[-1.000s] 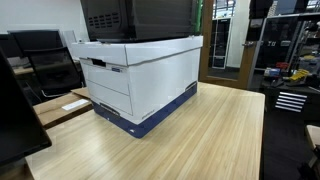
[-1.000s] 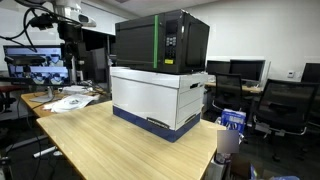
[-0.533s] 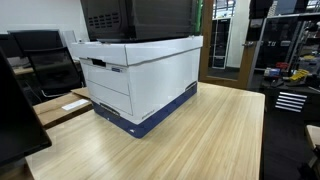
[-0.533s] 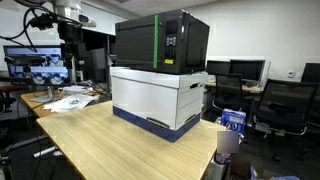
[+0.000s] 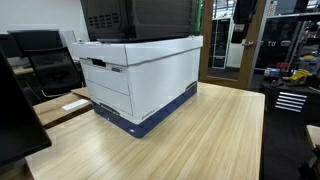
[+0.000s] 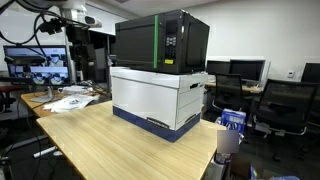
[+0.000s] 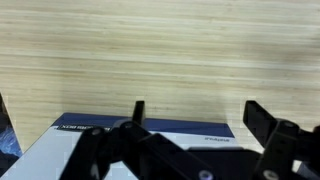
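A white cardboard file box with a blue base stands on the wooden table. A black appliance with a green stripe sits on its lid. In the wrist view my gripper is open, its two dark fingers wide apart with nothing between them. It looks down on the box's blue edge and the bare table beyond. In an exterior view my arm rises at the upper left, well away from the box.
Loose papers lie on a separate desk behind the table near a monitor. Office chairs and a blue-and-white packet stand past the table's edge. A black chair and a tool chest flank the table.
The arm has shifted slightly at the top of both exterior views. The box and the appliance have not moved, and the gripper stays open.
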Controlling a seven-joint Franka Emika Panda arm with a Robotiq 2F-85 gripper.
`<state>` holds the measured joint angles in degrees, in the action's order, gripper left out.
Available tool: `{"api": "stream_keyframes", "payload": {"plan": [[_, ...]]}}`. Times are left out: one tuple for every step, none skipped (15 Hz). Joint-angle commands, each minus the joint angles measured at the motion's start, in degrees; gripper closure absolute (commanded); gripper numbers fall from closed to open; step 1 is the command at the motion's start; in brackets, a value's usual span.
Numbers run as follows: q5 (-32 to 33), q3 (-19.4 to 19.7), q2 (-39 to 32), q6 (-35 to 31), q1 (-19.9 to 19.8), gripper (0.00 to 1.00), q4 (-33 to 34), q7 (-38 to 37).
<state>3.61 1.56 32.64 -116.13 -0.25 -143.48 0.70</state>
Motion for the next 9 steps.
{"api": "stream_keyframes", "payload": {"plan": [[2.15, 0.31, -1.66, -5.83, -1.51, 0.00, -0.55, 0.98], [2.80, 0.34, -1.10, -6.76, -1.77, 0.00, -1.00, 1.09], [3.42, 0.31, -0.60, -6.96, -2.09, 0.00, -1.19, 0.92], [3.68, 0.34, 0.24, -6.64, -2.34, 0.00, -1.30, 0.77], [4.10, 0.34, 0.80, -6.44, -2.60, 0.00, -1.25, 0.58], [4.12, 0.53, 1.89, -5.85, -2.92, 0.00, -1.01, 0.42], [3.83, 0.87, 2.94, -6.74, -2.95, 0.00, -1.23, 0.47], [3.92, 1.16, 3.88, -8.30, -3.03, 0.00, -1.82, 0.75], [3.96, 1.39, 4.65, -9.25, -3.22, 0.00, -1.98, 0.85]]}}
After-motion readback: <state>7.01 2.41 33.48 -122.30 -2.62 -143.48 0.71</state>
